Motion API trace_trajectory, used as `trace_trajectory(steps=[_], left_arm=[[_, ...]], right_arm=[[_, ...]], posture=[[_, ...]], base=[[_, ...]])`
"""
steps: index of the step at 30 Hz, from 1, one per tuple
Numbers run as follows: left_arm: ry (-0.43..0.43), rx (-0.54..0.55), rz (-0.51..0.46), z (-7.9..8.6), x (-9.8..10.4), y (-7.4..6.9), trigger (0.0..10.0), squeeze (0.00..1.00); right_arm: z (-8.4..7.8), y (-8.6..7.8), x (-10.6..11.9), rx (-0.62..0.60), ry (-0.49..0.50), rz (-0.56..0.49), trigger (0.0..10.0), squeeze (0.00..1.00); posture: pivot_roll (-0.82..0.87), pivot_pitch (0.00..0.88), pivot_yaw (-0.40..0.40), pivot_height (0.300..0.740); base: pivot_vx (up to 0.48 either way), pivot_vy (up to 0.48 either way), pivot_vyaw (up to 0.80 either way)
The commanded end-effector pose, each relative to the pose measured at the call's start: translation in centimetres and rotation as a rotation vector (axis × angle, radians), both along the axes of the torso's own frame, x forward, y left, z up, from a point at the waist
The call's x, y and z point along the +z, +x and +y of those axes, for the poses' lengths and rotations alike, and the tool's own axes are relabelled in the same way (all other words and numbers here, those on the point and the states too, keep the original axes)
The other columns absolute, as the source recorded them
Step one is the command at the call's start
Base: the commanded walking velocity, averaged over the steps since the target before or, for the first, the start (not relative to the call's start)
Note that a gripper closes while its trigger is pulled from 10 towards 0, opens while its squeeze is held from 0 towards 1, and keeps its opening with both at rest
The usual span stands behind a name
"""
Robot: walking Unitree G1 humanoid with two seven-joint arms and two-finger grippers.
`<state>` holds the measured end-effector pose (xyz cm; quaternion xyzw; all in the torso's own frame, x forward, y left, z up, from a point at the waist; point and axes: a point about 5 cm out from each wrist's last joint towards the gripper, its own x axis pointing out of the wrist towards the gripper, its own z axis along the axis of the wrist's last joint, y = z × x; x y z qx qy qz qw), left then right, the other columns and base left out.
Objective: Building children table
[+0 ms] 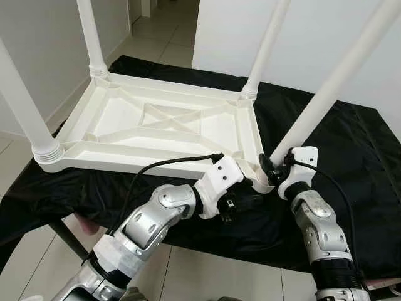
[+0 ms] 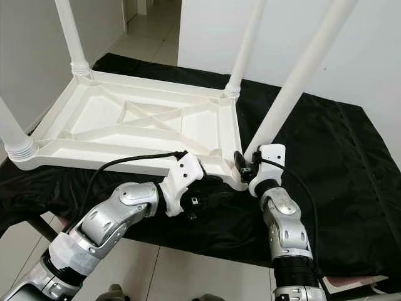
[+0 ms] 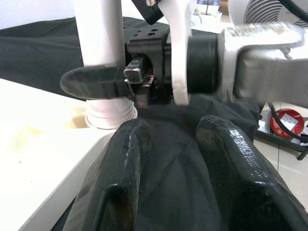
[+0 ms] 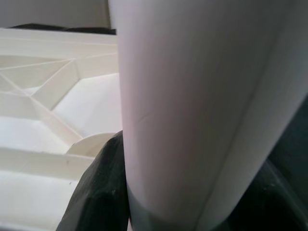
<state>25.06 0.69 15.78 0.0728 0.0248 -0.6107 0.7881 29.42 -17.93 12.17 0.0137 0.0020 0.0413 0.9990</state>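
Upturned table (image 1: pixel 156 125) lies on black cloth (image 1: pixel 351 144), near corner set back from the cloth's front edge. My right gripper (image 1: pixel 270 168) clamps the near leg (image 1: pixel 326 94) at its base. Left gripper (image 3: pixel 168 183), fingers parted, apparently empty, rests just beside that corner.

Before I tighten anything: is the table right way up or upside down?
Upside down: the white tabletop lies on the black cloth, ribbed underside showing, legs pointing up. The right gripper grips the near-right leg.

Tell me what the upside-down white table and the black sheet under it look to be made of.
The table looks like moulded plastic, matte white: ribbed underside, with threaded collars at the legs. The black sheet seems a thin fabric or plastic film, slightly glossy and wrinkled. The right gripper clasps the near leg, smooth and tube-like.
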Motion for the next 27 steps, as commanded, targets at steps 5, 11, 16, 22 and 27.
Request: trace_trajectory(steps=[5, 11, 16, 22, 27], left_arm=[[0.000, -0.081, 0.008, -0.4, -0.1, -0.7, 10.0, 0.00], [0.002, -0.085, 0.009, -0.5, -0.2, -0.7, 10.0, 0.00], [0.002, -0.090, 0.012, -0.6, -0.2, -0.8, 10.0, 0.00], [0.003, -0.090, 0.013, -0.5, -0.3, -0.9, 10.0, 0.00], [0.004, -0.092, 0.016, -0.5, -0.4, -1.0, 10.0, 0.00]], right_arm=[[0.6, -0.8, -1.4, -0.194, 0.009, 0.066, 10.0, 0.00], [1.2, -0.8, -1.0, -0.328, 0.055, 0.051, 10.0, 0.00], [2.0, -0.7, -0.5, -0.336, 0.067, 0.032, 10.0, 0.00], [1.7, -1.8, 1.2, -0.321, 0.111, -0.102, 10.0, 1.00], [1.7, -2.8, 1.7, -0.314, 0.093, -0.150, 10.0, 1.00]], posture=[[0.07, 0.000, -0.098, 0.740], [0.07, 0.000, -0.099, 0.740], [0.07, 0.000, -0.101, 0.740], [0.07, 0.000, -0.106, 0.740], [0.06, 0.000, -0.105, 0.740]], base=[[0.000, 0.000, 0.00], [0.000, 0.000, 0.00], [0.000, 0.000, 0.00], [0.000, 0.000, 0.00], [0.000, 0.000, 0.00]])
